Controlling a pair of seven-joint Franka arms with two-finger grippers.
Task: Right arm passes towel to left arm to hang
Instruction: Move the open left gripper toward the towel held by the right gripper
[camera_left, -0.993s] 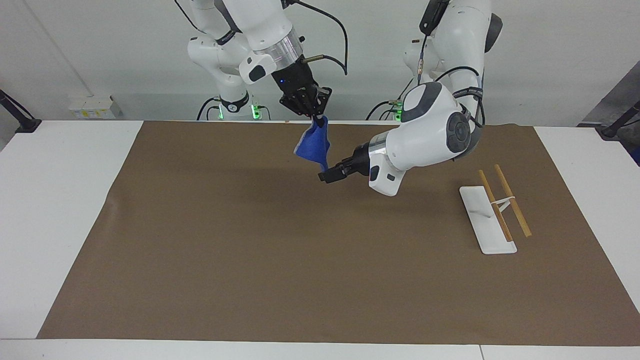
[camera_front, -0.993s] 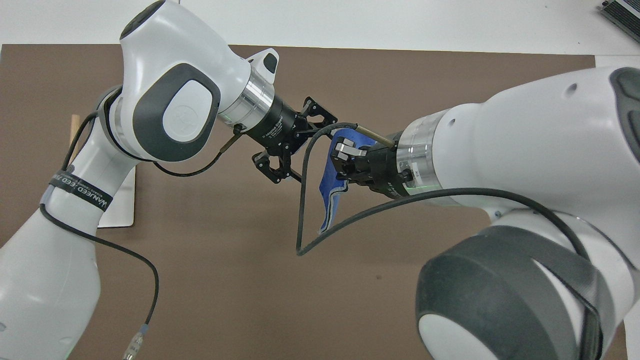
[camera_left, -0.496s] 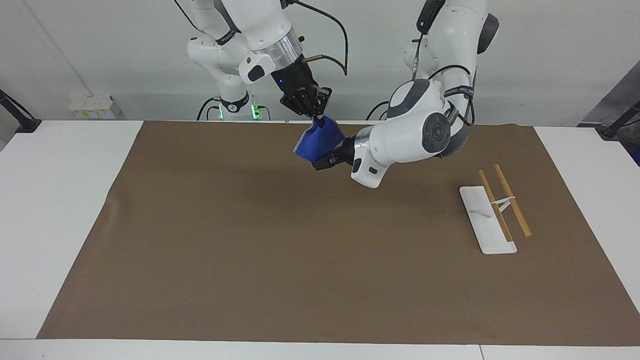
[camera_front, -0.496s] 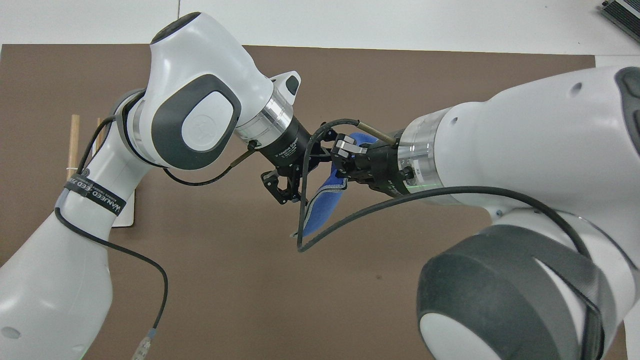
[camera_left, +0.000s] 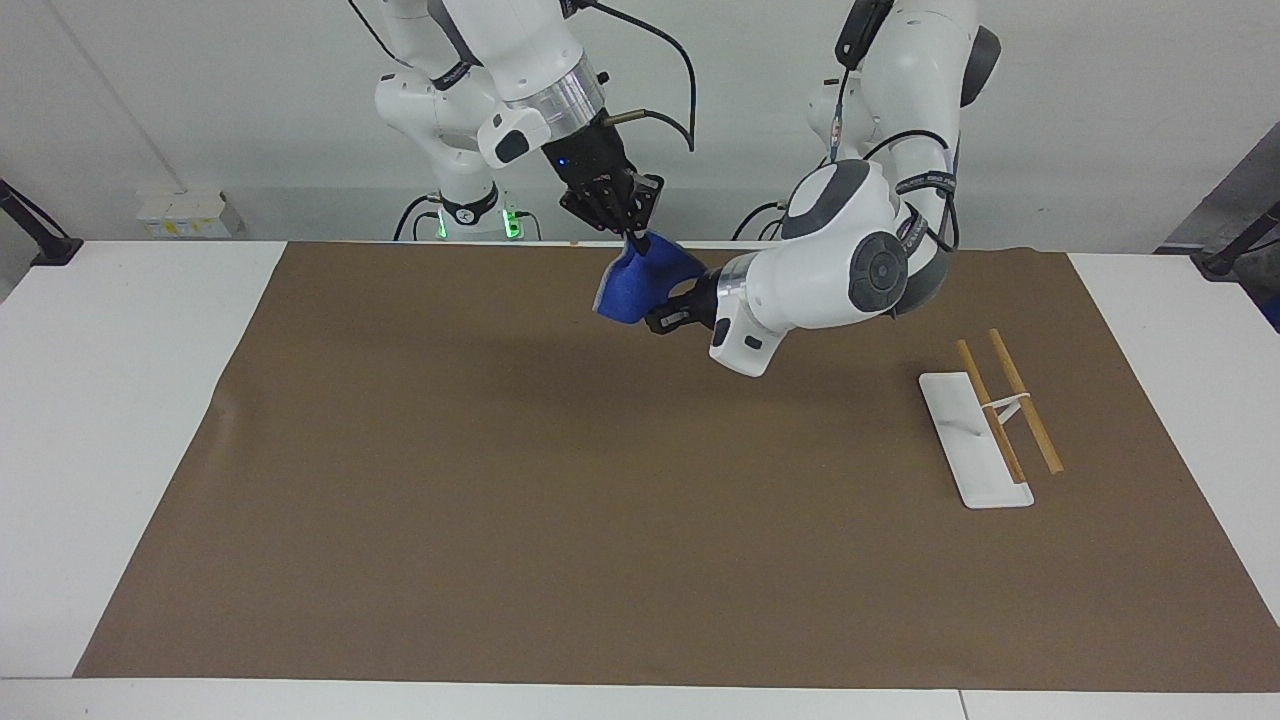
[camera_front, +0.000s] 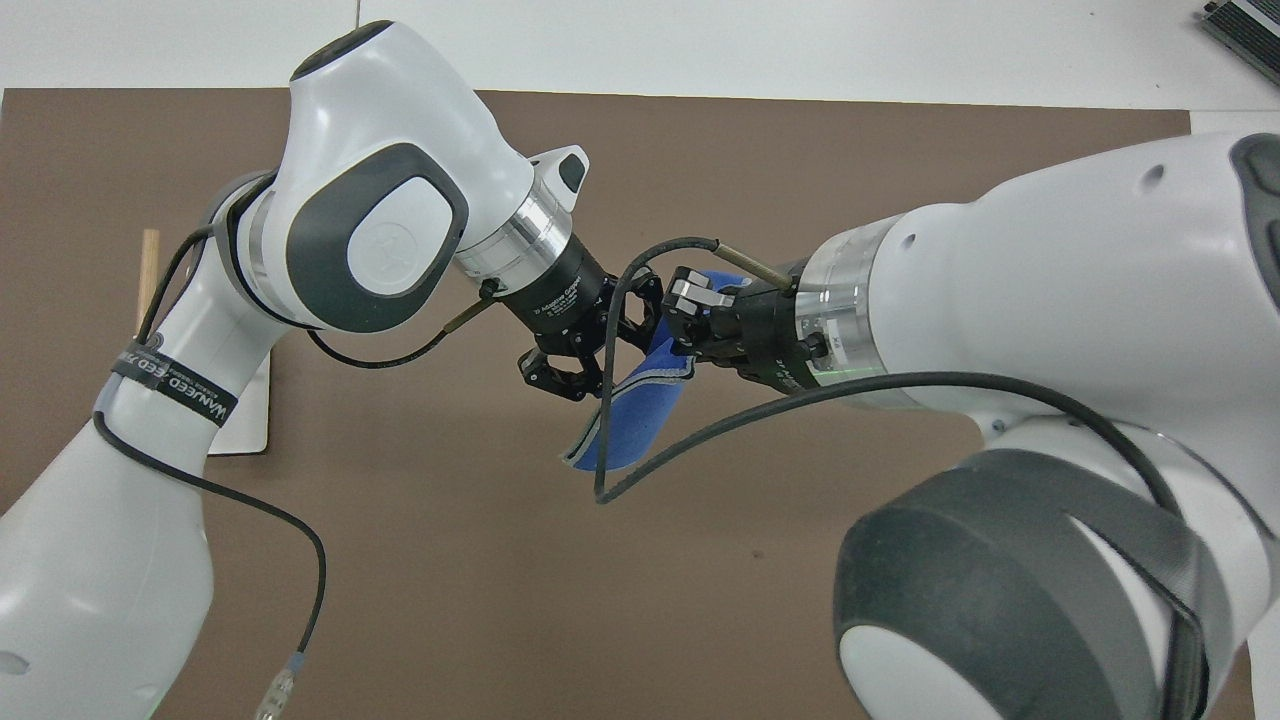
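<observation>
Towel (camera_left: 632, 288), small, royal-blue terry with thin grey edging: hangs in the air above the big brown table mat (camera_left: 560, 520), over the mat's edge nearest the robots, about midway between the two arm bases. Pinched at its top corner by the right gripper (camera_left: 634, 240), fingertips clenched together on the cloth. Bunched and drawn sideways at its other corner toward the left gripper (camera_left: 672, 312), which reaches in slanting down from the left arm's end and touches the cloth; whether those fingers have clamped on it, cannot tell. Away from the towel, toward the left arm's end of the mat: a flat white base plate (camera_left: 968, 440) carrying two slim wooden rods (camera_left: 1022, 400) side by side.
</observation>
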